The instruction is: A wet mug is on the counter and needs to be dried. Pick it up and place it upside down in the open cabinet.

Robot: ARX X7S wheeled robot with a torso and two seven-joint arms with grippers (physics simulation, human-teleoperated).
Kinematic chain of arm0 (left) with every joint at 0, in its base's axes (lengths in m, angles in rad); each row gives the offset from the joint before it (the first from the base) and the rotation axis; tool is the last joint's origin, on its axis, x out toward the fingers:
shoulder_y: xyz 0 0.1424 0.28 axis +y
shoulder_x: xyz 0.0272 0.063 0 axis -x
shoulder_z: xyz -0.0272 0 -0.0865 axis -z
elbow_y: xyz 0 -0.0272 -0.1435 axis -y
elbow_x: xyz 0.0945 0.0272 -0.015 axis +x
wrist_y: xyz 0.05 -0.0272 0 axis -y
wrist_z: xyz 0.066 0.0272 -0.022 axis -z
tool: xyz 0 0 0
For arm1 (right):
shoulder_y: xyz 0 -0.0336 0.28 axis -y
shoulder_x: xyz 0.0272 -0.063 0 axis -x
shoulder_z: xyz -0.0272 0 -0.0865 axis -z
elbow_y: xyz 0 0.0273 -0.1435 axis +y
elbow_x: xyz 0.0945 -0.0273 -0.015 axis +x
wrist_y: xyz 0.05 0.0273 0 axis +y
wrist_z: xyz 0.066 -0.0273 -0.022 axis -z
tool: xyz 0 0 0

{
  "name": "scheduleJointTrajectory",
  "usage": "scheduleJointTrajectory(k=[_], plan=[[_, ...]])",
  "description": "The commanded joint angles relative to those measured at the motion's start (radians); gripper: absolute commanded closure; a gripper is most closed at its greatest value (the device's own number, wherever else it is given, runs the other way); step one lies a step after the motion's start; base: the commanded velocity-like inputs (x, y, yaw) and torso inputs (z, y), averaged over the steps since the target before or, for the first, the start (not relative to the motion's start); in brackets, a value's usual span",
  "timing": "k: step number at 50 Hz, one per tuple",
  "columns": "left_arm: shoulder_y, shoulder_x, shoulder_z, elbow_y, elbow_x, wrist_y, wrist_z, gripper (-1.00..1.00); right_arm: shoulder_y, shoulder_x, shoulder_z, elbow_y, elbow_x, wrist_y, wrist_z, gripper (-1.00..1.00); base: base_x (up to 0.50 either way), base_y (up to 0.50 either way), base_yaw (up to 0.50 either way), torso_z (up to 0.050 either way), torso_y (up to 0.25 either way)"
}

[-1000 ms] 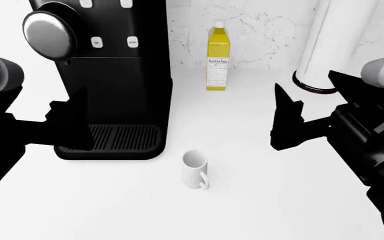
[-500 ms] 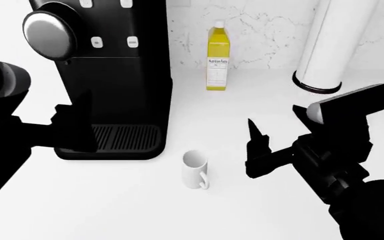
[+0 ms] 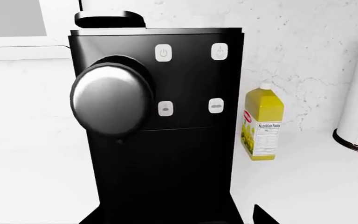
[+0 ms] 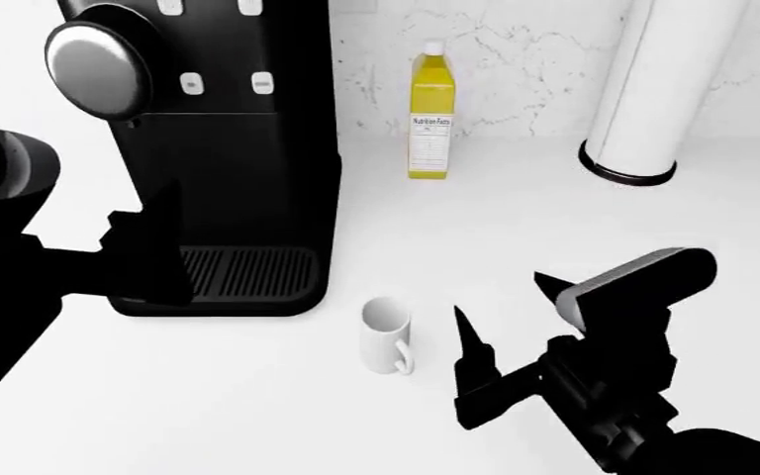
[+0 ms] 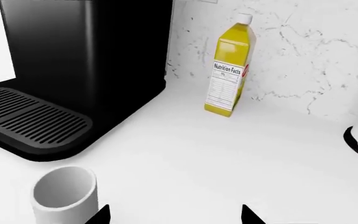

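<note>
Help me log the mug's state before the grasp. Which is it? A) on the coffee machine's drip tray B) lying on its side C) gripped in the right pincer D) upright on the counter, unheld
D: the mug stands upright, mouth up, on the counter, with the open right pincer beside it, not touching.

The counter (image 4: 513,228) is seen as a broad, plain white surface. On it are stood a black coffee machine (image 4: 222,158), a yellow bottle (image 4: 430,114) and a tall white roll (image 4: 651,89) by the wall, and the mug (image 4: 386,334), upright, near the machine's drip tray.
</note>
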Motion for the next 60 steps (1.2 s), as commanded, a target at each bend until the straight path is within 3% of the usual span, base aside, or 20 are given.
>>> scheduleJointTrajectory(k=[1, 34, 60], plan=[[0.021, -0.003, -0.012, 0.006, 0.013, 0.004, 0.013, -1.0, -0.047, 0.001, -0.033, -0.032, -0.038, -0.034, -0.046, -1.0, 0.0, 0.0, 0.0, 0.0, 0.0], [0.037, -0.005, -0.013, 0.009, 0.031, 0.018, 0.032, -1.0, -0.056, -0.009, -0.138, -0.052, -0.077, -0.061, -0.118, -1.0, 0.0, 0.0, 0.0, 0.0, 0.0], [0.086, -0.008, -0.038, 0.02, 0.059, 0.024, 0.059, -1.0, -0.14, -0.066, -0.319, 0.065, -0.364, -0.232, -0.218, -1.0, 0.0, 0.0, 0.0, 0.0, 0.0]])
